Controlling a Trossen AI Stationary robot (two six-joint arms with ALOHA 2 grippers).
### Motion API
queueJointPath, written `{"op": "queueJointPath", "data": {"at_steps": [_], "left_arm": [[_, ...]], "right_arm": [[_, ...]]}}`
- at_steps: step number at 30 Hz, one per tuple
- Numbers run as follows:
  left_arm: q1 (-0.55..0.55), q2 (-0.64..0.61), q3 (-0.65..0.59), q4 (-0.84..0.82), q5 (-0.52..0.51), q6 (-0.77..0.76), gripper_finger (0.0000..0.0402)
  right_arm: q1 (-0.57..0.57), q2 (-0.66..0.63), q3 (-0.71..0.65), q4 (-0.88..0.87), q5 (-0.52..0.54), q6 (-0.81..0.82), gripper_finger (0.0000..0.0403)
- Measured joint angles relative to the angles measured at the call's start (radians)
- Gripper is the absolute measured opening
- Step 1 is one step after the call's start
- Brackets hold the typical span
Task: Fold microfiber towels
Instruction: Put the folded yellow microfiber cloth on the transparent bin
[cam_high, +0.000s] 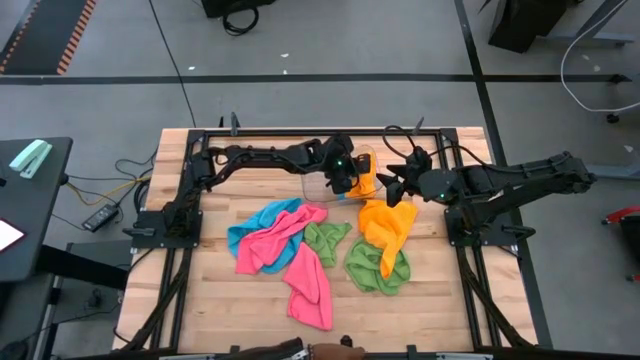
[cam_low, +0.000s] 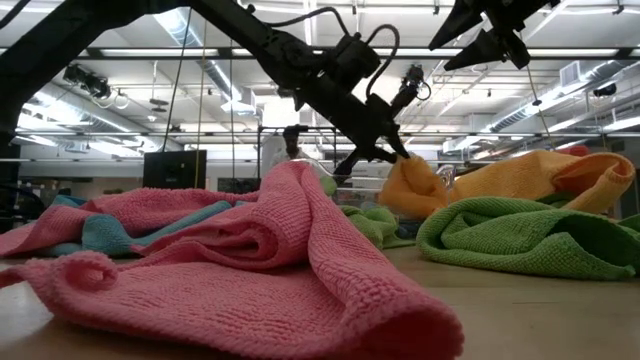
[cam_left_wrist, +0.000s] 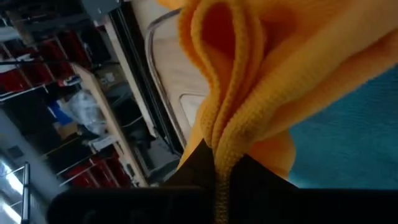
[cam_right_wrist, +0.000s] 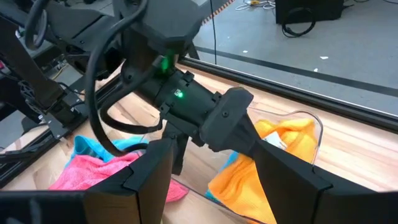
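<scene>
An orange microfiber towel (cam_high: 385, 225) lies right of the table's centre, and another lies in a clear plastic tray (cam_high: 312, 186). My left gripper (cam_high: 350, 182) is shut on the orange cloth at the tray. My right gripper (cam_right_wrist: 208, 180) hangs open just right of it, above the towel, with nothing between its fingers. Pink towels (cam_high: 300, 262), a blue towel (cam_high: 250, 228) and green towels (cam_high: 378, 268) lie crumpled on the wooden table, overlapping one another. My left gripper pinches a bunched fold of the orange towel (cam_left_wrist: 219, 155) in the tray between its two fingers, several layers gathered together. The fingers slant down from the table's left side. The cloth is drawn up into a peak (cam_low: 410, 168) at the fingertips, and the rest lies in the tray.
The clear tray's rim (cam_right_wrist: 311, 116) stands at the far middle of the table. A black metal frame (cam_high: 200, 150) runs along the table's far edge and sides. Bare wood (cam_high: 200, 300) shows at the near left and near right.
</scene>
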Motion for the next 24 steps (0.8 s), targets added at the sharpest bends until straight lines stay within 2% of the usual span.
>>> {"op": "queueJointPath", "data": {"at_steps": [4,9,13,18,24], "left_arm": [[0.027,0.015,0.002,-0.097,-0.005,-0.009,0.0019],[0.041,0.029,0.000,-0.222,-0.040,-0.030,0.0049],[0.042,0.029,0.000,-0.267,-0.034,-0.056,0.0088],[0.026,0.003,0.000,-0.256,-0.040,-0.190,0.0144],[0.023,-0.037,0.000,-0.299,-0.078,-0.283,0.0210]], "right_arm": [[0.000,0.000,0.000,0.000,0.000,0.001,0.0235],[0.000,0.000,0.000,0.000,0.000,-0.003,0.0235],[0.000,0.000,0.000,0.000,0.000,-0.004,0.0235],[0.000,0.000,0.000,0.001,-0.001,0.000,0.0235],[0.000,0.000,0.000,0.001,-0.002,0.001,0.0235]]}}
